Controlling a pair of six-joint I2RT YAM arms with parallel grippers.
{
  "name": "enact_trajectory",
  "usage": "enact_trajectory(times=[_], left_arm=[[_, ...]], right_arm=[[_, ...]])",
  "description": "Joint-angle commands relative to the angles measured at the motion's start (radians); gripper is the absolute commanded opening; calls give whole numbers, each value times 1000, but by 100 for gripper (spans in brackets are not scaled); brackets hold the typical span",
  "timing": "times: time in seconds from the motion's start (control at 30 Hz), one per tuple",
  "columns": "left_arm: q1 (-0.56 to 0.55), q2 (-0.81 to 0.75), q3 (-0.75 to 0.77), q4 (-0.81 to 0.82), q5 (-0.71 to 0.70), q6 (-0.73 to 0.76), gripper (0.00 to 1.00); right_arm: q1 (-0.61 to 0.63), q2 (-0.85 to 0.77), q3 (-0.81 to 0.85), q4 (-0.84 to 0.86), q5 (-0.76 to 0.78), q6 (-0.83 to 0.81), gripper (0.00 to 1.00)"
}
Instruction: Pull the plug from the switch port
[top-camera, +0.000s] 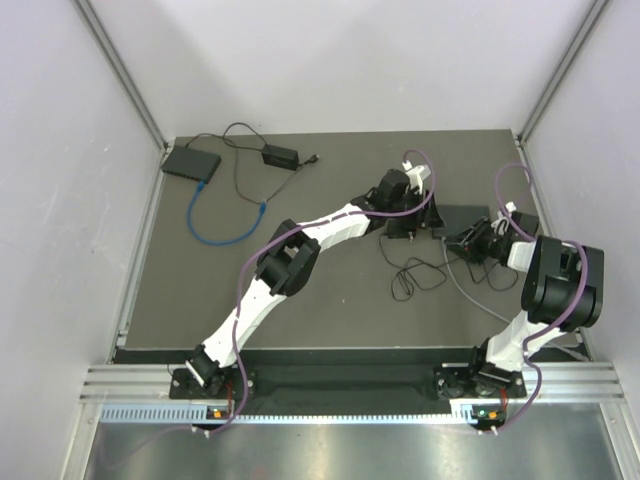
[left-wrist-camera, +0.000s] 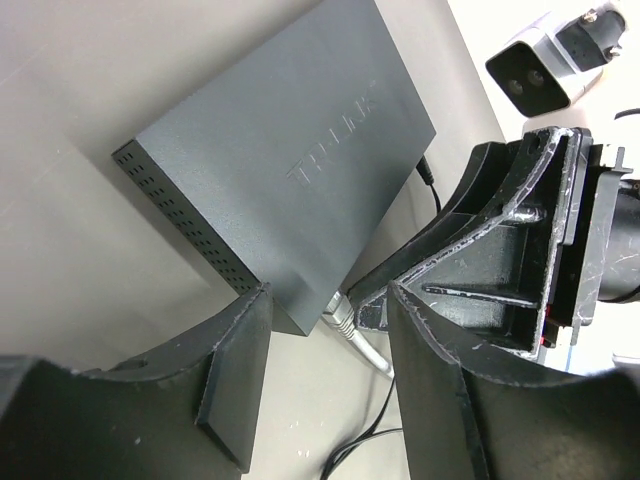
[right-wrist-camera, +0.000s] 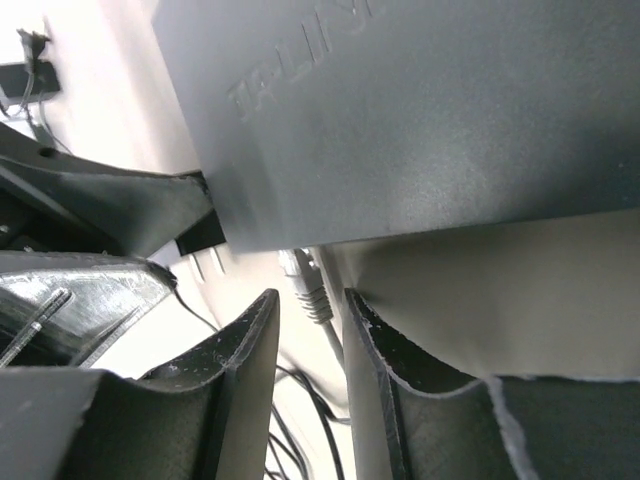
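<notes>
The dark grey switch (top-camera: 462, 218) lies at the right middle of the mat. A grey plug (right-wrist-camera: 308, 285) with a grey cable sits in a port on its near side, and also shows in the left wrist view (left-wrist-camera: 342, 315). My right gripper (right-wrist-camera: 310, 297) is open, with narrow jaws on either side of the plug; a gap shows on its left. In the top view this gripper (top-camera: 470, 240) is at the switch's near edge. My left gripper (left-wrist-camera: 330, 292) is open at the switch's (left-wrist-camera: 290, 160) corner, its left finger against the side wall, and is just left of the switch in the top view (top-camera: 405, 225).
A second black switch (top-camera: 190, 162) with a blue cable (top-camera: 225, 235) lies at the back left, next to a black power adapter (top-camera: 279, 156). Thin black wires (top-camera: 415, 275) lie on the mat in front of the switch. Grey walls enclose the mat.
</notes>
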Motion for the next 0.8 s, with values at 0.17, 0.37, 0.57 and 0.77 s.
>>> enact_trajectory(times=[0.17,0.37,0.57,0.77], left_arm=[[-6,51,6,-116,-33,14,57],[-5,33,2,-151,-64,48,57],[-5,42,0,-163,-59,42,57],[-6,41,-3,-160,-61,47,57]], right_arm=[[9,26,-29,184,-5,140,35],[9,57,-46,234,-8,200,34],[9,69,-58,244,11,222,31],[12,78,-54,222,29,228,23]])
